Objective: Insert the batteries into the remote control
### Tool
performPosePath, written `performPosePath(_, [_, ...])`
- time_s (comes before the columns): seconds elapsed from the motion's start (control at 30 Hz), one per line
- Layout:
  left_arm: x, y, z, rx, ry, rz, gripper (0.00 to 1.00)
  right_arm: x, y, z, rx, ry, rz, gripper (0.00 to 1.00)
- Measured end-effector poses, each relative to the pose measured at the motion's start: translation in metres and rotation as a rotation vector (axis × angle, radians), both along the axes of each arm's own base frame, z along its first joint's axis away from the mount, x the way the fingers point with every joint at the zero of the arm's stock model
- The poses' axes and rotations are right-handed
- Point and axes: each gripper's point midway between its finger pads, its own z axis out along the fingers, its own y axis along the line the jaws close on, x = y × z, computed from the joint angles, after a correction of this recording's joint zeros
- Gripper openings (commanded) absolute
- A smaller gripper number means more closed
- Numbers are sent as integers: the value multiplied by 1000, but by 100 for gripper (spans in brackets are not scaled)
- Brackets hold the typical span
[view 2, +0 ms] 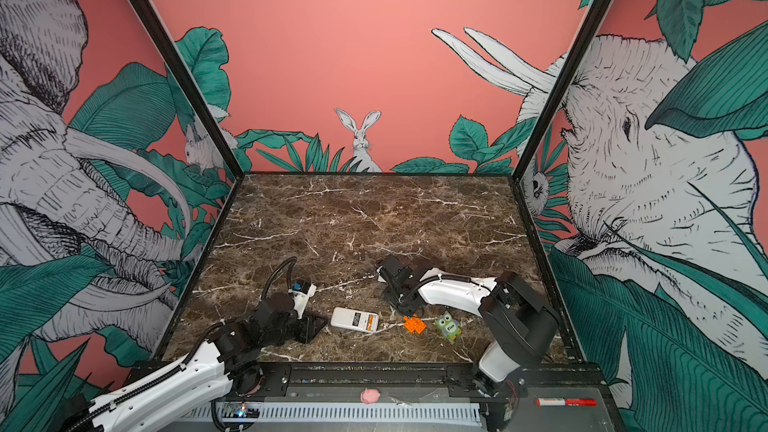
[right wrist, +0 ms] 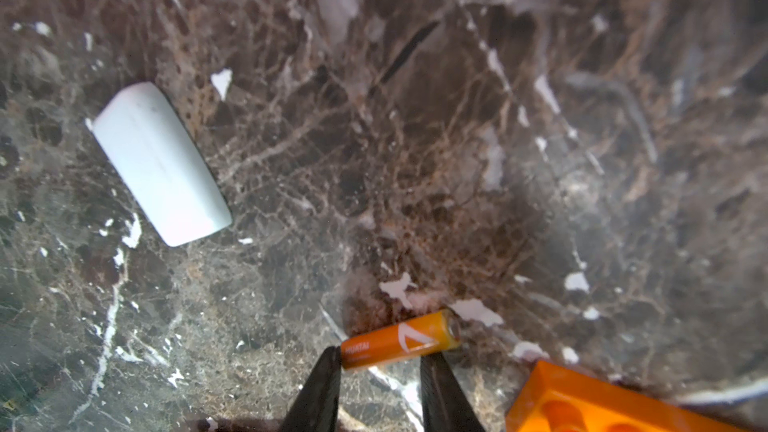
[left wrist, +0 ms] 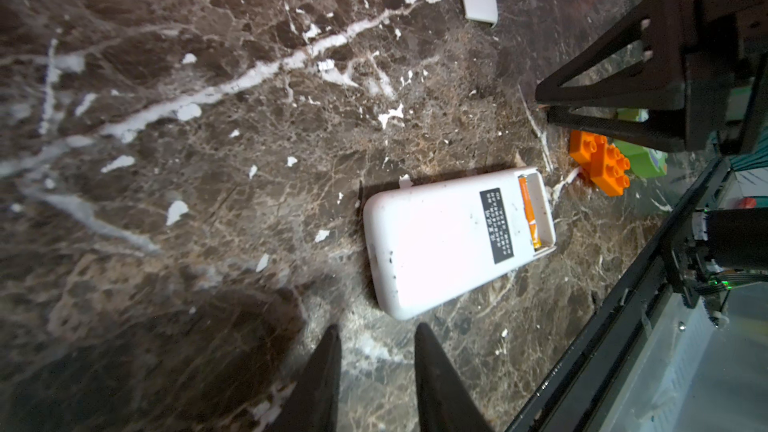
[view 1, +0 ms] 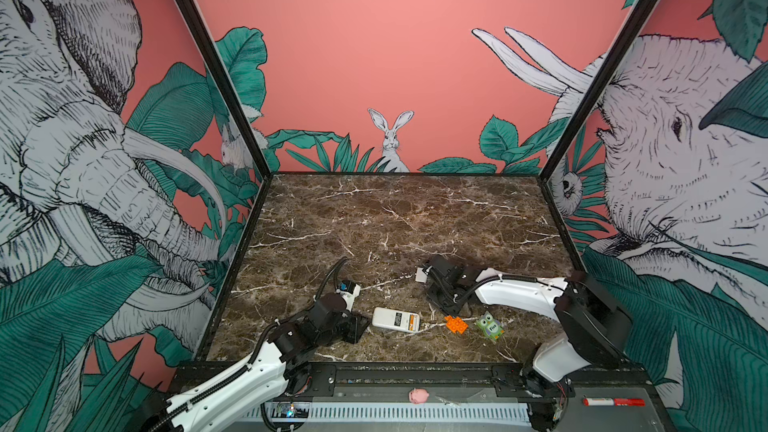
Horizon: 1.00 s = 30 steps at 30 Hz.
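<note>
The white remote control lies back up on the marble, its battery bay open at the end nearer the right arm. In the left wrist view the remote control has one orange battery lying in that bay. My left gripper hovers open just off the remote's closed end, holding nothing. A second battery lies on the marble across the tips of my right gripper. Its jaws stand apart; one fingertip touches the battery's end. This battery is hidden in both top views.
The loose white battery cover lies behind the right gripper. An orange studded brick and a green owl toy sit just right of the remote. A pink toy and a red marker rest on the front ledge.
</note>
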Motion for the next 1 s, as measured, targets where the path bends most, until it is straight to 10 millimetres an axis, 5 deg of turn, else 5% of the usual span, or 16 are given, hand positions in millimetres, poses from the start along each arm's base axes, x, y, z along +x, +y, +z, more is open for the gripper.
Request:
performPosePath(0.4, [4,3,11,-27,-54,23,32,2,1,-2,20,20,-4,33])
performPosePath(0.6, [4,5,9,-17,-50,28,32,7,3,-2,36,13,-7,20])
performPosePath(1.0, [6,8,15,-28,-81,44,32,8,2,-4,47,22,-6,13])
